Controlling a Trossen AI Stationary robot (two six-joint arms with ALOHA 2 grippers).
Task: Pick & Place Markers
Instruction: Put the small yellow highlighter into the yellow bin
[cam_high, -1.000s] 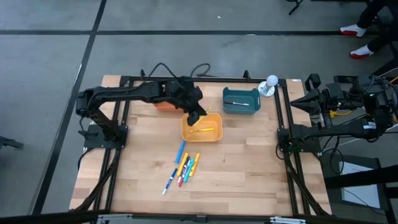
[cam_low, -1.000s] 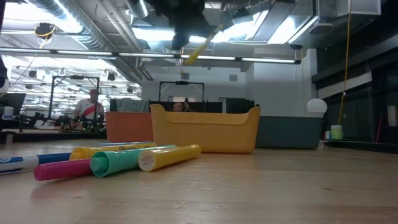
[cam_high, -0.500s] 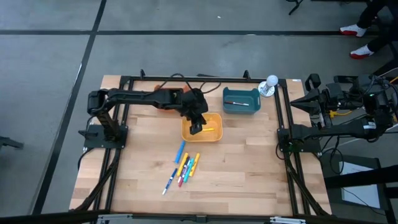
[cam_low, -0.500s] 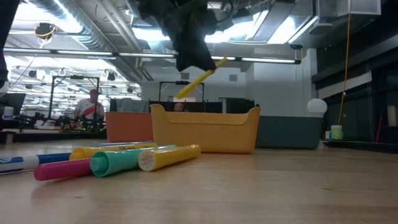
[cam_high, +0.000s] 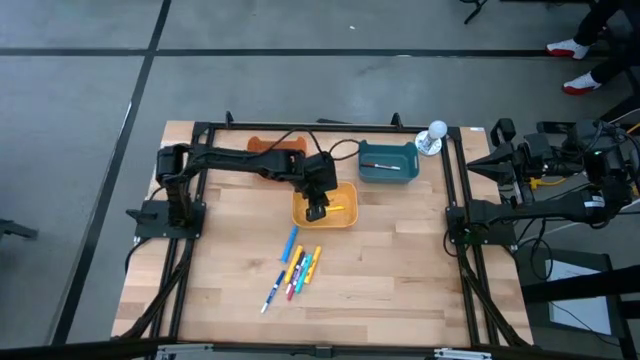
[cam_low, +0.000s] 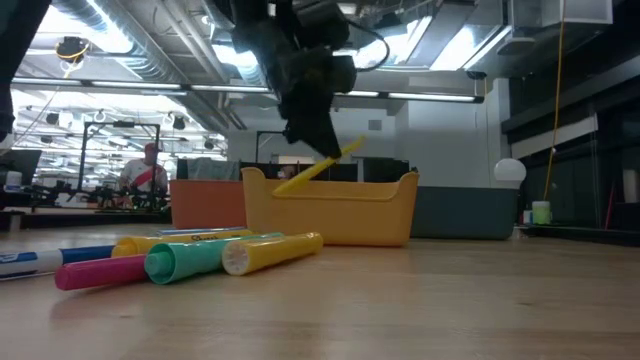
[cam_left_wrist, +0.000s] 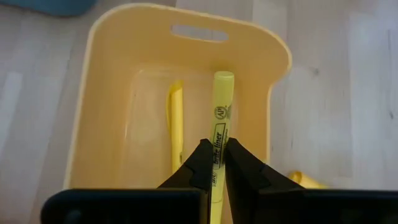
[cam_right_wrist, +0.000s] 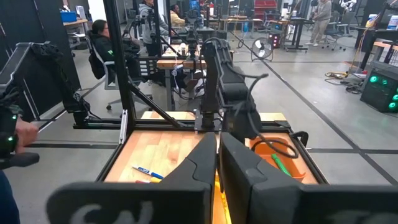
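While the pale wood-plank table (cam_high: 380, 270) is sitting on grey concrete in an open workshop (benches, a seated person beyond), the left arm is reaching across it, left gripper (cam_left_wrist: 215, 159) hanging over the glossy yellow bin (cam_high: 324, 204), fingers clamping a slim yellow marker (cam_left_wrist: 217, 134) tilted nose-down into it. A second yellow marker (cam_left_wrist: 176, 124) is lying flat inside. Loose markers (cam_high: 293, 268) are clustering nearer the front edge; the teal bin (cam_high: 389, 162) is holding one more. Right gripper (cam_right_wrist: 217, 163) is waiting off the table's right side, fingers pressed together, empty.
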